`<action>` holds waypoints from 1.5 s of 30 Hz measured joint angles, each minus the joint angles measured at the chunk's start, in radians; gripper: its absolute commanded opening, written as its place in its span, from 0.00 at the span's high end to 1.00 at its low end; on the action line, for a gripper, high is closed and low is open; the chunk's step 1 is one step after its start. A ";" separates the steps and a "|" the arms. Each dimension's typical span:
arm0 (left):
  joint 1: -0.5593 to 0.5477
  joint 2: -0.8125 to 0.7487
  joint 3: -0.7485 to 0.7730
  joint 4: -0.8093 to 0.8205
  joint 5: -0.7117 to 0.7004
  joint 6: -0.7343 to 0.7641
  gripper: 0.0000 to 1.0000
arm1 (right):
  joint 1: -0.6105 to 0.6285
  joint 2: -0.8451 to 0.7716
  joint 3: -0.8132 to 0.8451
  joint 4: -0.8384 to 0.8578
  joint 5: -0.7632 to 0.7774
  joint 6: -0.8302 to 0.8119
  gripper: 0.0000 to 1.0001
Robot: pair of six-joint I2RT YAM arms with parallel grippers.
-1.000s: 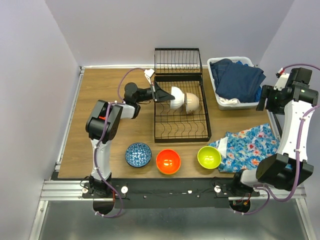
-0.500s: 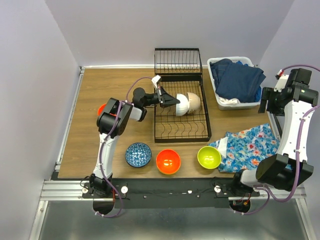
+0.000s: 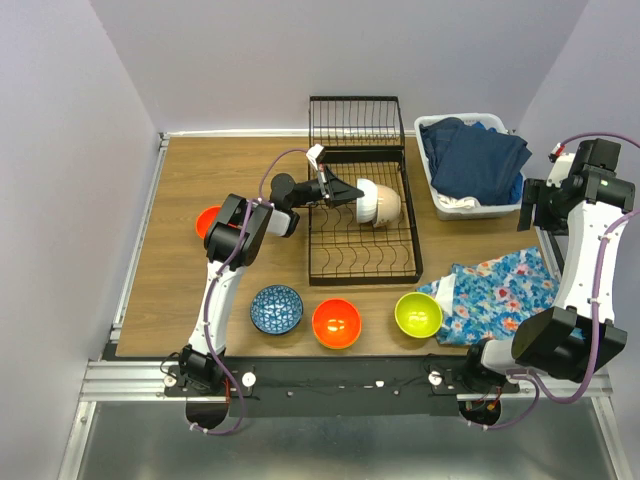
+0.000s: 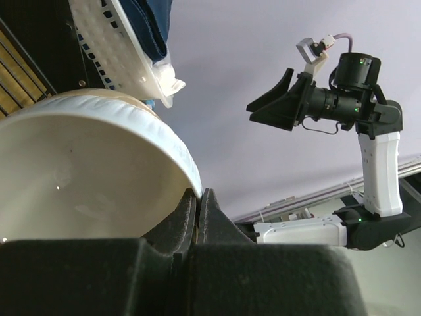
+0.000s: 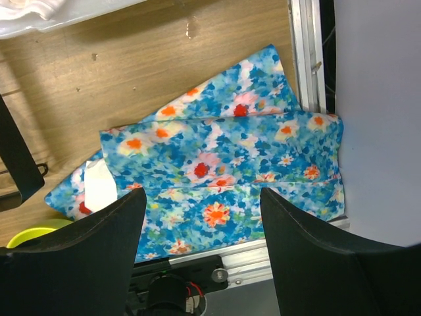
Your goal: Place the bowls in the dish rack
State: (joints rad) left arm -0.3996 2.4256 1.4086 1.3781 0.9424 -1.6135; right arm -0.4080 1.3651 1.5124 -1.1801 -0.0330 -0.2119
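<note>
Along the bottom of the overhead frame, a blue bowl [image 3: 276, 308], an orange bowl [image 3: 336, 323] and a lime green bowl [image 3: 418, 314] wait on the table [image 3: 200, 170], with a second orange bowl [image 3: 206, 219] at mid-left. Higher, at centre, the left pincer [image 3: 348, 195] pinches the rim of a white bowl [image 3: 364, 200], holding it on edge in the dish rack [image 3: 362, 262] against a cream bowl [image 3: 387, 205]. Placing looks under way; next it should seat the bowl between wires, then release. At the right edge the right pincer [image 5: 202, 204] hangs wide, empty.
</note>
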 measured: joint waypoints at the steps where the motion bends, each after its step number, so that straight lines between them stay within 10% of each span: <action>1: 0.000 0.005 0.005 0.008 0.000 -0.006 1.00 | 0.000 0.000 0.000 0.000 0.002 -0.001 0.22; 23: 0.000 0.007 -0.045 0.069 -0.033 -0.027 0.91 | 0.000 0.017 -0.010 -0.002 0.006 -0.007 0.22; 45: 0.006 -0.291 -0.296 -0.309 -0.083 0.589 0.46 | 0.000 0.026 -0.046 0.012 -0.046 0.017 0.22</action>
State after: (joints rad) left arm -0.3939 2.1349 1.1122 1.0691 0.8593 -1.0241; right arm -0.4080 1.3914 1.4662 -1.1679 -0.0788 -0.1947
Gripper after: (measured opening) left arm 0.511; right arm 0.779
